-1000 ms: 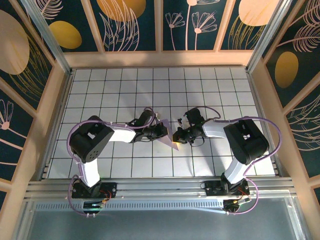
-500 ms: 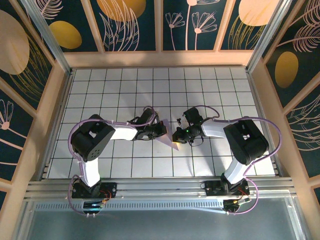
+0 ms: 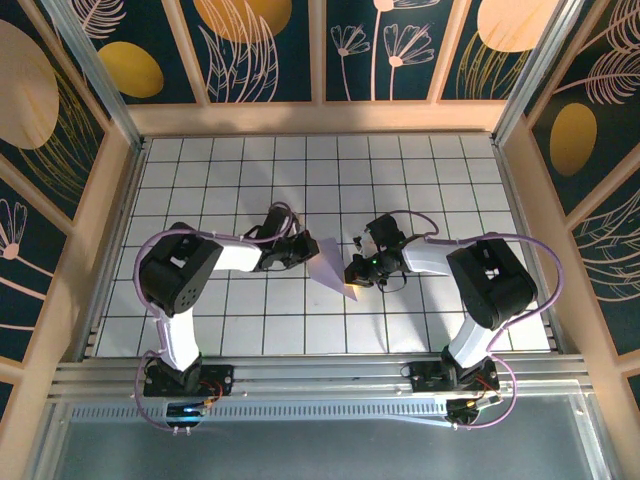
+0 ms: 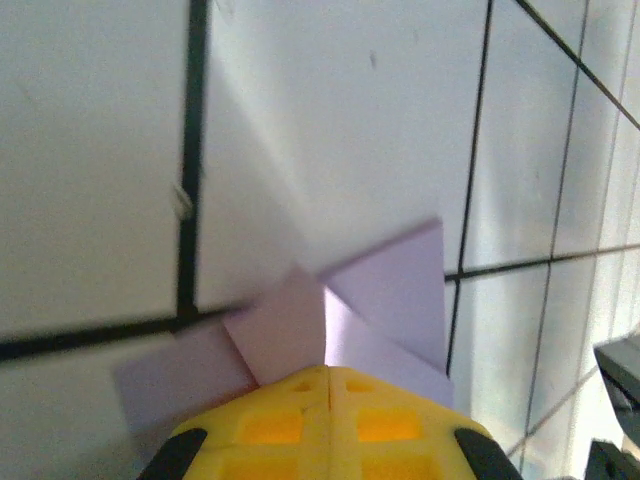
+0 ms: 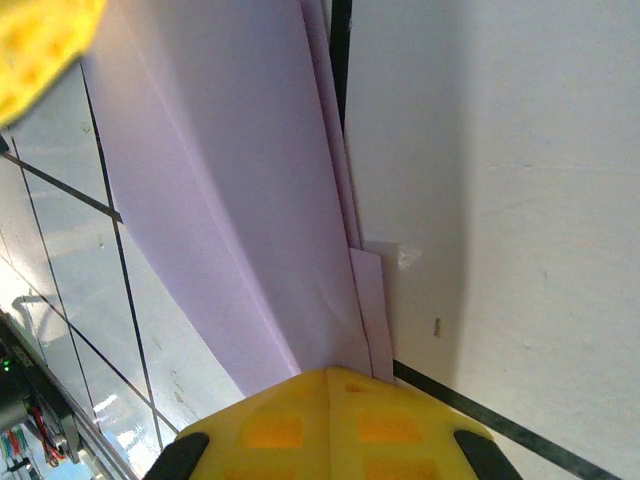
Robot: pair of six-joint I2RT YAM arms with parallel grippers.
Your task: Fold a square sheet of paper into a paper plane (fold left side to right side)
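The paper plane (image 3: 328, 268) is pinched or just pressed by right tool, I cannot tell which, while the shut left tool (image 3: 304, 250) slides over it, both reaching inward.

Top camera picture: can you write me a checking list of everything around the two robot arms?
Surface: white table with dark grid lines, no marks seen.
Job's things: paper plane, lavender, folded into a narrow pointed shape, lying on the tiles between the two arms.
Clutter: nothing seen.
Grippers: left gripper shut, its tip at one end of the paper; right gripper shut, its tip at the other end. The left is not pinching the paper; whether the right is pinching or just pressing, I cannot tell.
Cables: purple cables loop along both arms, off the paper.
Surroundings: dark blue walls with flowers and gold circles; metal rail at the near edge.
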